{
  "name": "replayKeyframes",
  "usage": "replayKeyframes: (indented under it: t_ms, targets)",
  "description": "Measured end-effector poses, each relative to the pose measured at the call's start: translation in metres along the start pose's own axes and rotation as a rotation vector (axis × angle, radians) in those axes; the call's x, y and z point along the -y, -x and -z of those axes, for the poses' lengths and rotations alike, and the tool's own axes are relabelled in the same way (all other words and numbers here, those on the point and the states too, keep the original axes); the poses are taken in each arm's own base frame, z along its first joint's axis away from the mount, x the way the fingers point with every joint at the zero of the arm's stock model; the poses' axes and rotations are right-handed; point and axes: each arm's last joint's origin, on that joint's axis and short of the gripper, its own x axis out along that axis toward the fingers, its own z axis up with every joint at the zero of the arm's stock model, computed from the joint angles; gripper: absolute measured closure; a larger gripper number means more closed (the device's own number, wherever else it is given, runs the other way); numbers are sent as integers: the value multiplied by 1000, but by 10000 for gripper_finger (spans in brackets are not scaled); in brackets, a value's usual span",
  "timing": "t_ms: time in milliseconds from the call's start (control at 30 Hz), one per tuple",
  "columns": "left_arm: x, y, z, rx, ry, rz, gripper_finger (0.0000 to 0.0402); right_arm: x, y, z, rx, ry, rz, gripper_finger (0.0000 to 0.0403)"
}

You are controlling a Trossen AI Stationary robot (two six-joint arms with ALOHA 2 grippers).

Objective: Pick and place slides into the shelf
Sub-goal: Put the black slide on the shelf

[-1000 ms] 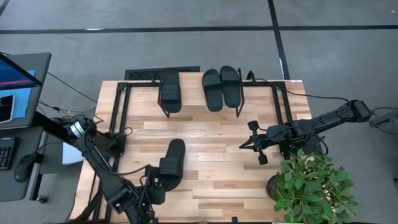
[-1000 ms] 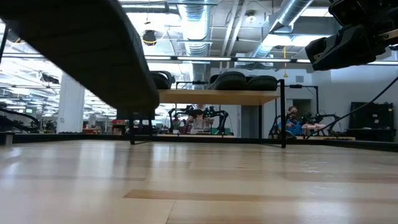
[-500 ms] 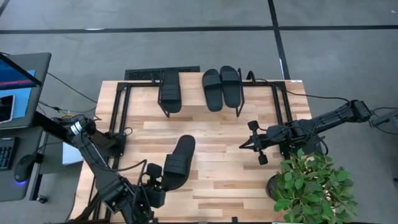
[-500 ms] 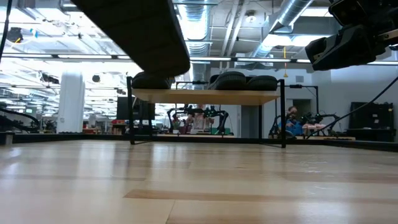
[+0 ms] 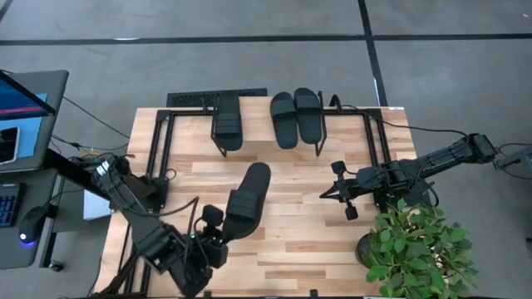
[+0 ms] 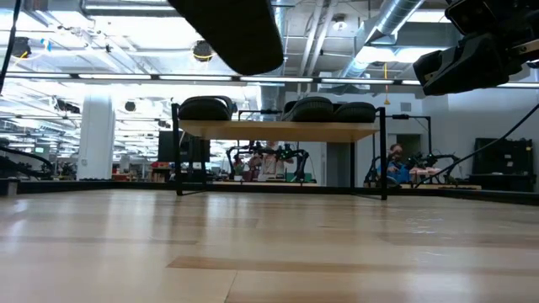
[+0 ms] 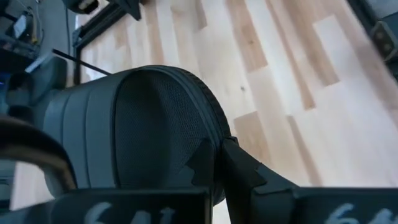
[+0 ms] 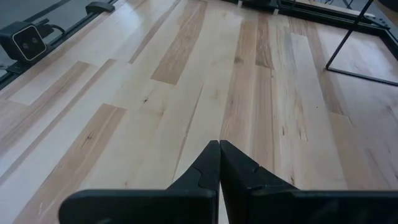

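Now | L end effector (image 5: 218,235) pinching slide (image 5: 246,200) above table | R end effector (image 5: 338,192) pressed together

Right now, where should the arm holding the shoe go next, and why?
Probably onward toward the shelf. The left gripper holds the fourth slide above the table, short of the shelf, where three slides already sit. There looks to be a free gap between them. The right gripper waits, shut.

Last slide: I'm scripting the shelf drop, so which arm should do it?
Left. Its pincer already holds the slide raised above the table, heel toward the shelf. The right pincer is shut and empty.
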Motion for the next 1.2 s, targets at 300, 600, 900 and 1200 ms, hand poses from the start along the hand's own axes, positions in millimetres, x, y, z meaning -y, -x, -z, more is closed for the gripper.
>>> replayKeyframes:
  t_ms: [300, 600, 900, 1200]
  targets:
    - [-43, -7, -19, 2, -63, -28, 401, 0, 0, 0, 0, 0, 0, 403]
    - [-86, -11, -29, -19, -75, -65, 401, 0, 0, 0, -3, 7, 0, 403]
    - [-131, -27, -28, -85, -52, -92, 401, 0, 0, 0, -4, 9, -1, 403]
    - [-177, -46, -21, -145, -10, -122, 401, 0, 0, 1, -10, 12, -1, 403]
